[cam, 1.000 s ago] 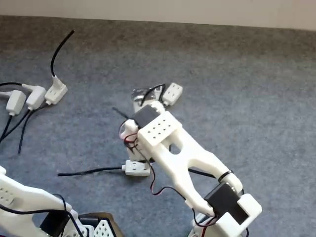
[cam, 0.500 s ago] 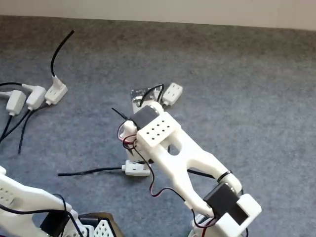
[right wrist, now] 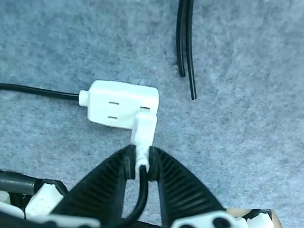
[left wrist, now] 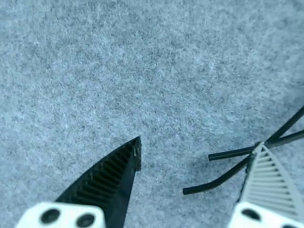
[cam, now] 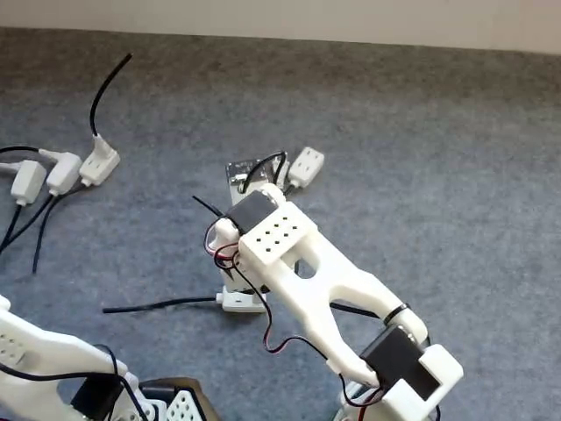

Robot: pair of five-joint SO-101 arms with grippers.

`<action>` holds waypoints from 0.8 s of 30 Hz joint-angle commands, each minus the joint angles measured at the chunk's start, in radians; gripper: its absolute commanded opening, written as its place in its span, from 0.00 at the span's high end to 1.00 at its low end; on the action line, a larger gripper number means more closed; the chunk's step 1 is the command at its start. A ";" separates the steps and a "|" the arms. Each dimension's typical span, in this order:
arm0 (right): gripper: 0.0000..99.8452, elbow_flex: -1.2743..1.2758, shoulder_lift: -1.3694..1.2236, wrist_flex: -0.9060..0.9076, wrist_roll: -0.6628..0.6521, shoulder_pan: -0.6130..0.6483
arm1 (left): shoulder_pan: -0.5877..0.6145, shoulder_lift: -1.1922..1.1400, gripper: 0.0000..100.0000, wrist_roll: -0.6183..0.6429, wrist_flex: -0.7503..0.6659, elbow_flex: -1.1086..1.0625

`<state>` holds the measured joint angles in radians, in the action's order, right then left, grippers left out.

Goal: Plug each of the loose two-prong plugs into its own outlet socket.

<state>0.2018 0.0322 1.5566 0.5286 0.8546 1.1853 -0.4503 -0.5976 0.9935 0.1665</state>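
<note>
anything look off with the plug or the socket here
The white plug, pinched in the right claw, meets the outlet socket at one end corner, beside its open slots rather than squarely over them. Whether the prongs are in is hidden. Nothing looks damaged.

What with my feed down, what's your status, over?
Right gripper shut on white two-prong plug, its nose against white outlet socket block. Left gripper open over grey carpet. Black cord ends nearby, not blocking.

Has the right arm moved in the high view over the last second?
Yes. The right arm has shifted left, away from the white outlet block lying beyond it.
</note>
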 commanded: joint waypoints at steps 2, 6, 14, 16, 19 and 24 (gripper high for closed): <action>0.99 -0.001 0.004 -0.025 -0.012 0.007 | 0.008 0.016 0.65 0.003 -0.002 0.038; 0.99 0.044 0.004 -0.051 -0.014 0.005 | 0.008 0.016 0.65 0.003 -0.002 0.038; 0.99 0.147 0.007 -0.105 -0.018 0.004 | 0.008 0.018 0.65 0.003 0.002 0.038; 0.99 0.153 0.005 -0.122 -0.020 0.004 | 0.008 0.018 0.65 0.003 0.005 0.038; 0.99 0.163 -0.002 -0.156 -0.020 0.004 | 0.005 0.018 0.65 0.003 0.005 0.038; 0.99 0.200 -0.097 -0.223 -0.020 0.008 | -0.012 0.019 0.65 0.003 0.015 0.038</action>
<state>0.3890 0.0061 1.3740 0.5209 0.8516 1.1853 -0.4503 -0.5976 0.9935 0.1665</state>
